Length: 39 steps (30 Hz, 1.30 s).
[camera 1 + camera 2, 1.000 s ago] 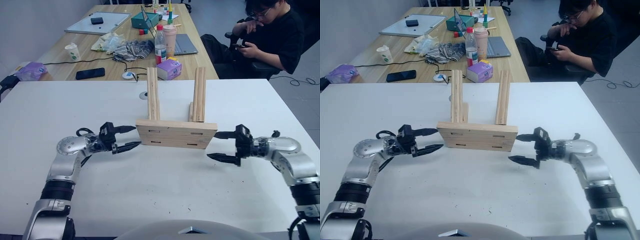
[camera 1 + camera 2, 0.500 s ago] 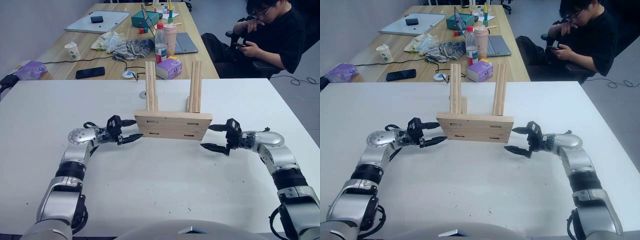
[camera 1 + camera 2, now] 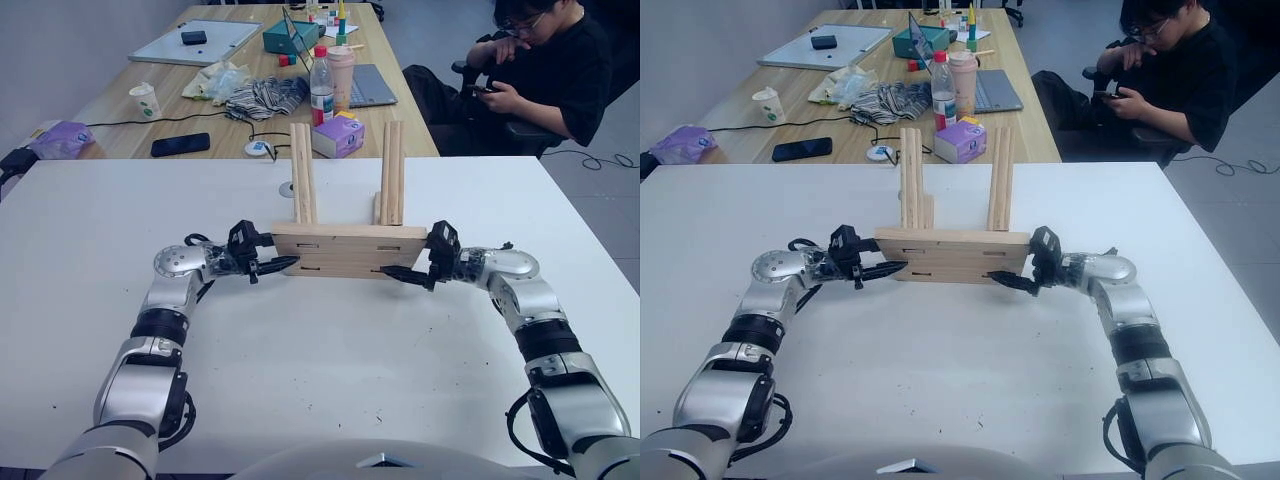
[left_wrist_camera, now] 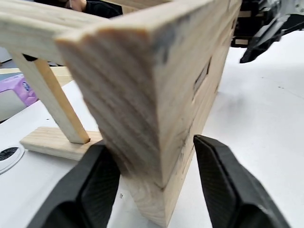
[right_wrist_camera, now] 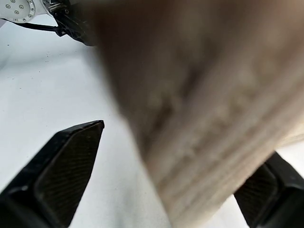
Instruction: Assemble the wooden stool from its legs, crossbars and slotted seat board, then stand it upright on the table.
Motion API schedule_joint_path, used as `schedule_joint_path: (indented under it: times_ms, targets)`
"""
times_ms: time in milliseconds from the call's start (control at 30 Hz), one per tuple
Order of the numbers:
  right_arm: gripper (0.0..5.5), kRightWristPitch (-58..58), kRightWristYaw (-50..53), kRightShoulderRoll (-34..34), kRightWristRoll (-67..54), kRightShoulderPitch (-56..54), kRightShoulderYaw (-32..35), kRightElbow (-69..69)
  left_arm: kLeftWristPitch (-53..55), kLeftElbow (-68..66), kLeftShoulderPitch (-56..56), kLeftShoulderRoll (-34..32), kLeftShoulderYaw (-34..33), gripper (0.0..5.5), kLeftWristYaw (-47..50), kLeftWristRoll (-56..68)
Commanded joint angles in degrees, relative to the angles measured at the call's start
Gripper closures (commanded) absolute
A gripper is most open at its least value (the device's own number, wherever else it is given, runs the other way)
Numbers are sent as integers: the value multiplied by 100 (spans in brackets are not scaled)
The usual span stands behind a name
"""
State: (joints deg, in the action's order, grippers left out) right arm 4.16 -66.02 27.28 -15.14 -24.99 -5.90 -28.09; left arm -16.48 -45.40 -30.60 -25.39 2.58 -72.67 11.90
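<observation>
Take the long wooden desk [image 3: 112, 130] as your landmark. On it you see a whiteboard [image 3: 195, 45], a laptop [image 3: 365, 88], a bottle [image 3: 320, 90], a paper cup [image 3: 147, 103] and a dark phone [image 3: 181, 146]. Just in front of it the white table [image 3: 330, 380] begins. To the desk's left stands a pale wall [image 3: 50, 40]; to its right, grey floor [image 3: 600, 200] with a cable [image 3: 590, 158].

left end effector [image 4: 153, 154] straddles one end of the slotted seat board [image 4: 156, 85], fingers apart.
</observation>
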Motion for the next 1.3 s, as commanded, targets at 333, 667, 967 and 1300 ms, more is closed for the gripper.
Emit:
schedule_joint_path:
  times_ms: [333, 667, 967, 1300]
  targets:
    - [290, 6617, 1342, 169, -3421, -1775, 2364, 1861, 6970, 4218, -813, -533, -1588, 372, 1850, 3947]
    - [328, 5715, 5322, -578, -3059, -4581, 4667, -2577, 7563, -1220, -3889, -598, -2578, 373, 4693, 2677]
    - [324, 4224, 6079, -550, -3012, -4581, 4894, -4034, 6011, -2696, -3938, -187, -3175, 301, 5357, 2964]
    - [148, 4139, 5593, -384, -2946, -4326, 4865, -4002, 5756, -2589, -4370, -660, -3821, 143, 4760, 3070]
